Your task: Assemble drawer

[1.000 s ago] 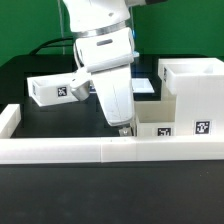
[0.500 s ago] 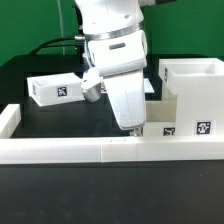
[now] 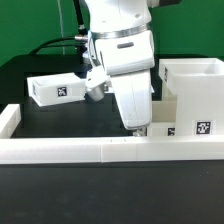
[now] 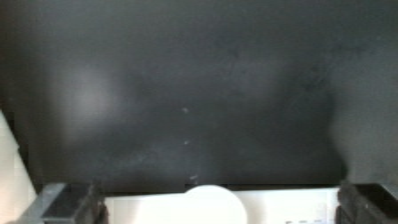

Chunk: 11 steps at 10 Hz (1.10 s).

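Observation:
The large white housing stands at the exterior view's right, with a tag on its front. One shallow white tray lies at its left side, against the low wall. Its round knob and white body show in the wrist view. My gripper points down at this tray's left end. It is open in the wrist view, with dark fingers on either side of the tray and a gap between them and it. The second tagged tray lies at the left.
A low white wall of blocks runs along the front and turns back at the exterior view's left. A flat white sheet lies behind the arm. Black table top lies beyond the tray.
The arm has moved toward the exterior view's right, and the gripper still sits over the tray beside the housing. That tray has moved right, toward the housing; the other tray and the housing have not moved.

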Available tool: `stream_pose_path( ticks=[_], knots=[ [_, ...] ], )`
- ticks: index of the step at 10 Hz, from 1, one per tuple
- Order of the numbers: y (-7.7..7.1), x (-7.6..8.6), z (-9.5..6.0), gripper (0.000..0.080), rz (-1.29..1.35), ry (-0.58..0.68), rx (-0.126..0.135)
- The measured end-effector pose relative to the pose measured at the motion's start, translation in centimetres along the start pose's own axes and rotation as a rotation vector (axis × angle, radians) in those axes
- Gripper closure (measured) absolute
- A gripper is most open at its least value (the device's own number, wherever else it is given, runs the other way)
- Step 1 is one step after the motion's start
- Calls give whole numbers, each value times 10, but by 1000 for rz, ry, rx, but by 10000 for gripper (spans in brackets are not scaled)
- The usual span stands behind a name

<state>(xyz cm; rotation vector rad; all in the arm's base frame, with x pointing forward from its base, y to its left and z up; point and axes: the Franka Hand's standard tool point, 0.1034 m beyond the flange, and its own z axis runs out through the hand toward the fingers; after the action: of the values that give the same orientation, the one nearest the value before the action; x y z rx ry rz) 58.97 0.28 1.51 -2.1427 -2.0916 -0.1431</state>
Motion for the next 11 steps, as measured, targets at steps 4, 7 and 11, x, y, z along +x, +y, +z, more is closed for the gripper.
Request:
stream_pose_path(
  ticks=[4,7,11],
  knots=[
    [0,10,1,150,-58,9,-1],
    [1,25,2,150,-81,20,2],
    [3,32,0,150,-76,14,10]
  ],
)
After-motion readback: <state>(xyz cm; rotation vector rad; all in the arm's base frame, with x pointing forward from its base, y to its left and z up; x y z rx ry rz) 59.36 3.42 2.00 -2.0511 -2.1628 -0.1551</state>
